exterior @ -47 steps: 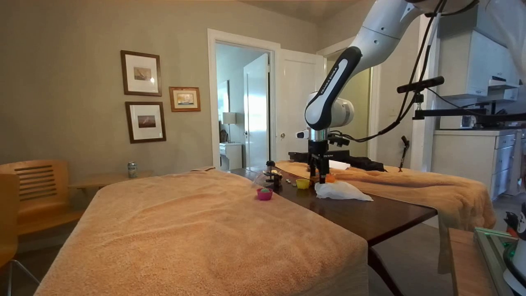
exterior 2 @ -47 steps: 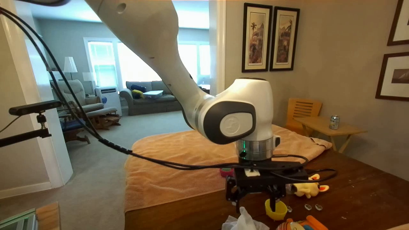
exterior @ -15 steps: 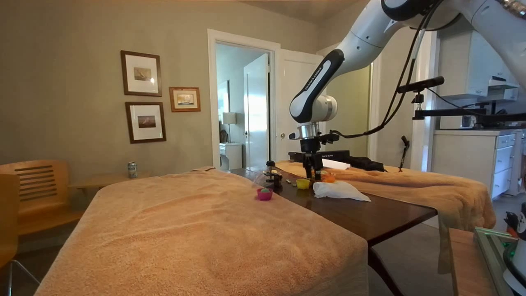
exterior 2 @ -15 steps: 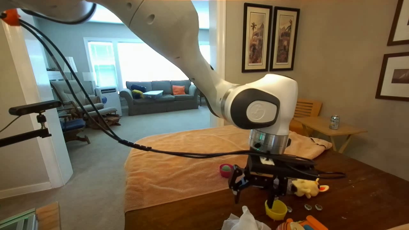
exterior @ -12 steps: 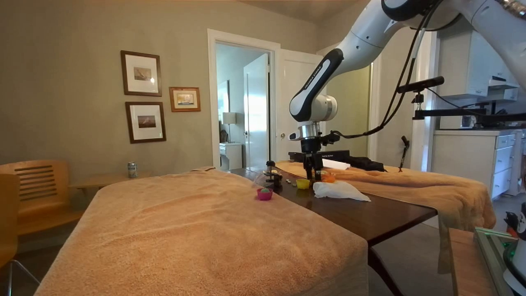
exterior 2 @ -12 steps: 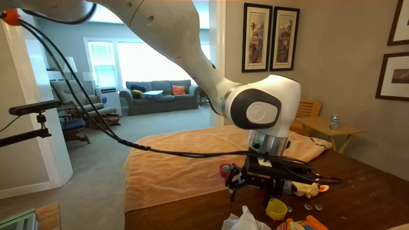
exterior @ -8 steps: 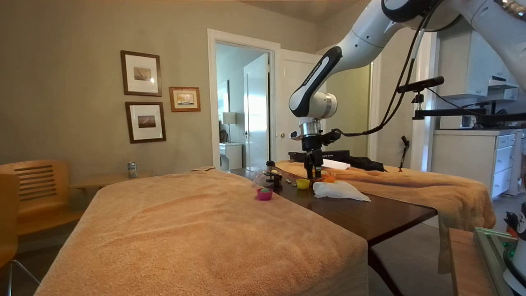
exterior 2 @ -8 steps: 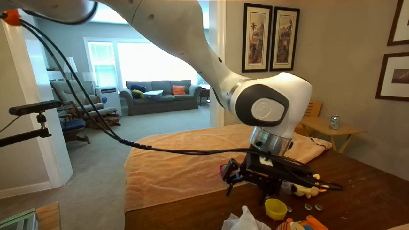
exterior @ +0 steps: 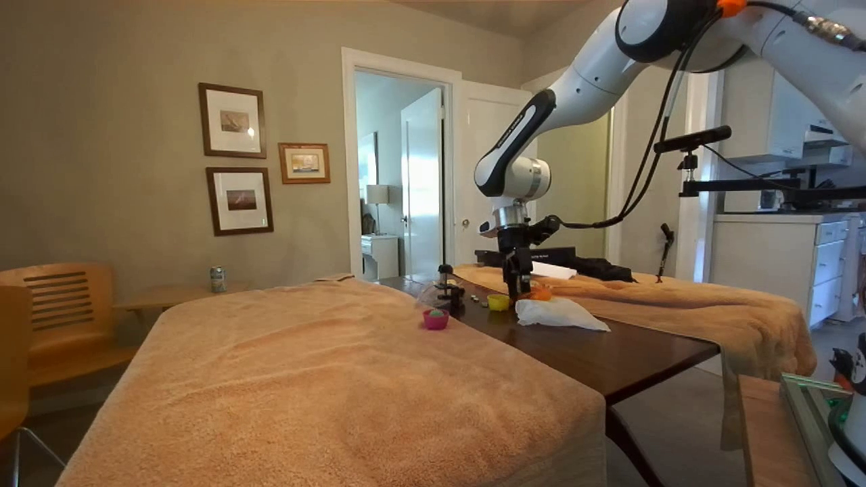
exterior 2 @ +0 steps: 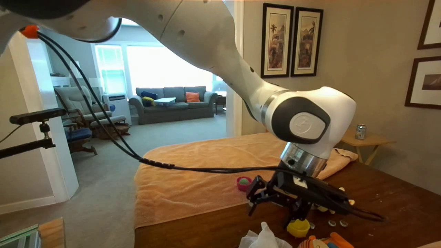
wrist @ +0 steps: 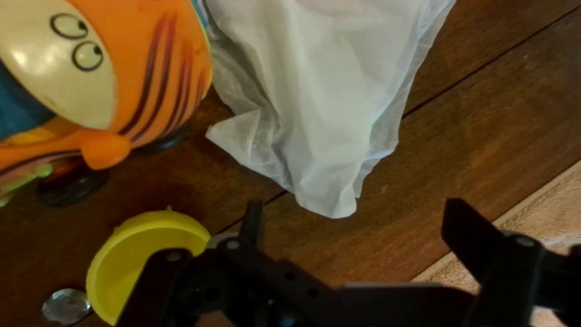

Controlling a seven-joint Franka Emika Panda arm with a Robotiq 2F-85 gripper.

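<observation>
Two-fingered, hangs over table (wrist: 476,136) with gripper (wrist: 354,217) spread wide and empty; has on it yellow cup (wrist: 122,259) just beside one finger (wrist: 253,222) (contact unclear), white cloth (wrist: 317,109) and orange toy (wrist: 131,72) lying close by

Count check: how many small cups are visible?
2: a yellow cup on the wooden table and a pink cup on an orange towel. Others may be hidden.
</observation>
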